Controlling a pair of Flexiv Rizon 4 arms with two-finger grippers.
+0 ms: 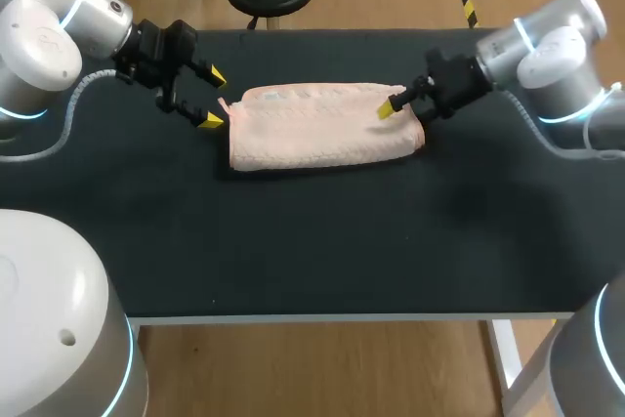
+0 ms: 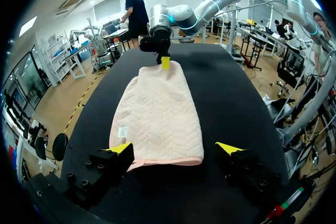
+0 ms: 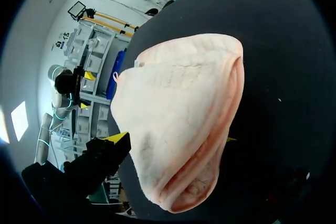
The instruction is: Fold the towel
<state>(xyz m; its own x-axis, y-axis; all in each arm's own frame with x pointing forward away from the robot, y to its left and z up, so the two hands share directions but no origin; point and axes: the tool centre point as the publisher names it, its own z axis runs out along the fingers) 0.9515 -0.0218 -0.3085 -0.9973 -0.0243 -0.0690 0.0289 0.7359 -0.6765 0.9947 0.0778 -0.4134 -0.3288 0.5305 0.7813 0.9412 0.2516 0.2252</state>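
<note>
Black tabletop (image 1: 322,251) bears a folded pink towel (image 1: 322,129) toward its rear.

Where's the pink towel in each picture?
Head view: the towel lies mid-table, with the left tool beside one end and the right tool at the other.
Left wrist view: the towel is just ahead of the left tool, running away to the right tool.
Right wrist view: the towel is right at the right tool, with the left tool beyond its far end.
Shared landmark: the left tool's yellow tips, at the same towel end.
</note>
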